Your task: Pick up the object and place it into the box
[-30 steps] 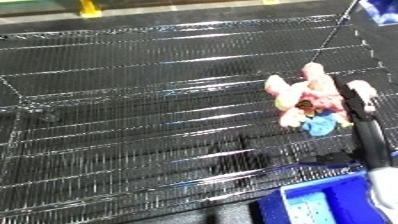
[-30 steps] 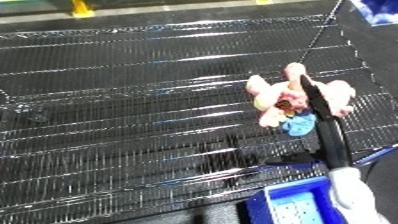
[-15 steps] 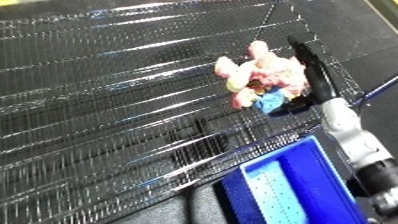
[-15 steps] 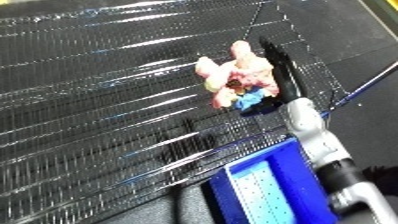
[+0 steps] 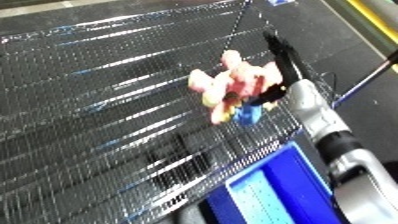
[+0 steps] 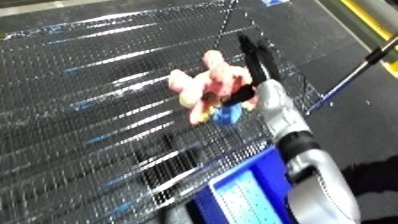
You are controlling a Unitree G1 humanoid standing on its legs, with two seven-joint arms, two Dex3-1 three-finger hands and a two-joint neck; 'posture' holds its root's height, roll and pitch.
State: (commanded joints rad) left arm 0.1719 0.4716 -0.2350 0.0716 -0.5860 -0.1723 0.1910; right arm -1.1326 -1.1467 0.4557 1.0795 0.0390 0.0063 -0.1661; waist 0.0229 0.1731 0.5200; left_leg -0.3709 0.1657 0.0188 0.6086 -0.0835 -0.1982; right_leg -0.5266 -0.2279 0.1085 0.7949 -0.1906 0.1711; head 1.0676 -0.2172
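Observation:
A pink plush toy (image 5: 233, 86) with a blue part at its lower end sits at the right side of the black wire mesh table (image 5: 98, 100). My right hand (image 5: 282, 56) is against the toy's right side. Its long black fingers run up behind the toy and its thumb (image 5: 270, 93) reaches across the front, not gripping it. The silver forearm (image 5: 313, 111) comes in from the lower right. A blue bin (image 5: 266, 192) stands just below the table's near right edge, under the forearm. The toy rests on the mesh.
The mesh table's right edge (image 5: 311, 75) runs close past the hand, with dark floor beyond. A thin rod (image 6: 355, 75) slants across the floor at right. A yellow floor line (image 5: 373, 22) crosses the upper right corner.
The camera has swung and tilted, so the whole scene has turned. The toy stays in the same place on the mesh, and more of the blue bin shows at the bottom.

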